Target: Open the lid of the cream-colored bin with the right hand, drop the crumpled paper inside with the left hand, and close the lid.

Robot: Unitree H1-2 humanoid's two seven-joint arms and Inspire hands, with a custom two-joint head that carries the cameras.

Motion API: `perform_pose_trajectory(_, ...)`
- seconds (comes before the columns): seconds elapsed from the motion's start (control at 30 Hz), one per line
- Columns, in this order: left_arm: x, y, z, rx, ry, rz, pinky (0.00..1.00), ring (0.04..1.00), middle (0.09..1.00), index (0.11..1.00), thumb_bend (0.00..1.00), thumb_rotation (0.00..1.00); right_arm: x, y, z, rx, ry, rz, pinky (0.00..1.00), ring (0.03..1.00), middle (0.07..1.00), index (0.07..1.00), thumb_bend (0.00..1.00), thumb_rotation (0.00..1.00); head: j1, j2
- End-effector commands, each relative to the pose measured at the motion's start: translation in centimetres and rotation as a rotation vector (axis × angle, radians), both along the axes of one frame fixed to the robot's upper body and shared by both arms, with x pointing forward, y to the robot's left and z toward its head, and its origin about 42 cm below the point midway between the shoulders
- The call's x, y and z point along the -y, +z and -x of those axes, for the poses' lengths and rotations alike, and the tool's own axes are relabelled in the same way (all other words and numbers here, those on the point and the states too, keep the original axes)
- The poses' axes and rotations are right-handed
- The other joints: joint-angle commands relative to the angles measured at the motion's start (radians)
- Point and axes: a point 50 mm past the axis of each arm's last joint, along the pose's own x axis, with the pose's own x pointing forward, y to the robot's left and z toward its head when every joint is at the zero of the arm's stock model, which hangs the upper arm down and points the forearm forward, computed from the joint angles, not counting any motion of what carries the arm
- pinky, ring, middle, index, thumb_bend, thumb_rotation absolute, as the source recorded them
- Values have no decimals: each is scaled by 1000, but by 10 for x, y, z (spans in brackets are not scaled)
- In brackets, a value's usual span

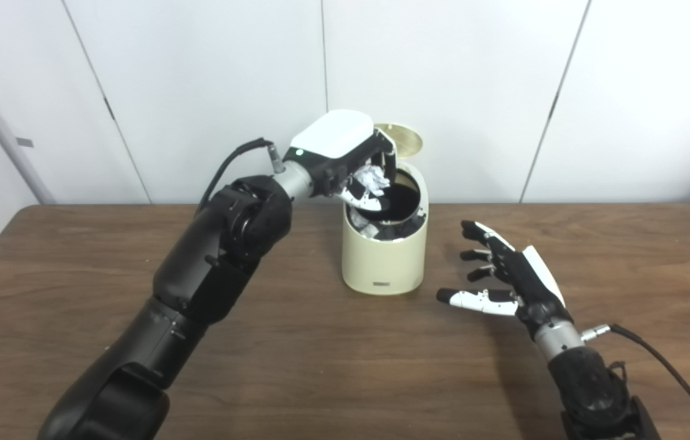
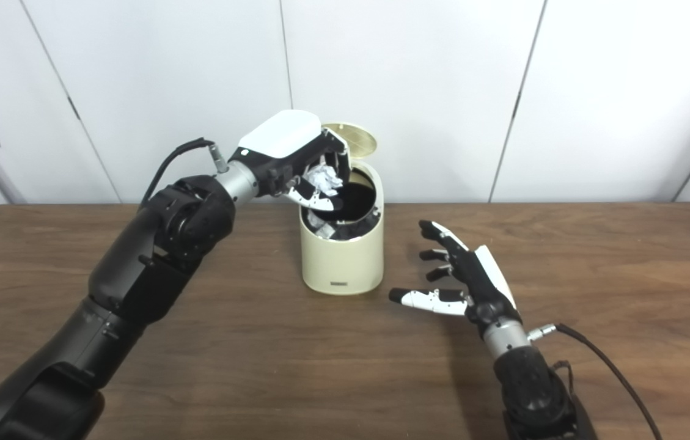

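The cream-colored bin [image 1: 384, 260] stands at the middle of the brown table, its round lid [image 1: 403, 139] tipped up at the back and the dark inside showing. My left hand [image 1: 345, 156] hovers over the bin's mouth, shut on the crumpled white paper [image 1: 375, 179], which sits just above the rim. More white scraps [image 1: 364, 225] lie inside the bin near the left wall. My right hand [image 1: 506, 275] rests low to the right of the bin, open, fingers spread, touching nothing.
The wooden table [image 1: 320, 366] runs to white wall panels behind. A black cable [image 1: 668, 366] trails from the right wrist toward the lower right corner. My left arm [image 1: 210, 275] crosses the table's left half.
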Motion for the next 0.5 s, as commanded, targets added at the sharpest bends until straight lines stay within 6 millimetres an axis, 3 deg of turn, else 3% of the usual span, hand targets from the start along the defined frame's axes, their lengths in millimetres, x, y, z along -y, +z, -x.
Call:
perform_pose_trajectory(0.0,5,26,-2,99,-14,38,338,383,495,497,501,0,-2,24,-3,102,8,-10,592,769,882,884,679,284,-1,1)
perform_pose_trajectory(0.47,12,7,-7,91,-23,62,329,386,502,513,499,0,-1,26,-2,99,1,-16,599,776,886,880,677,272,-2,9)
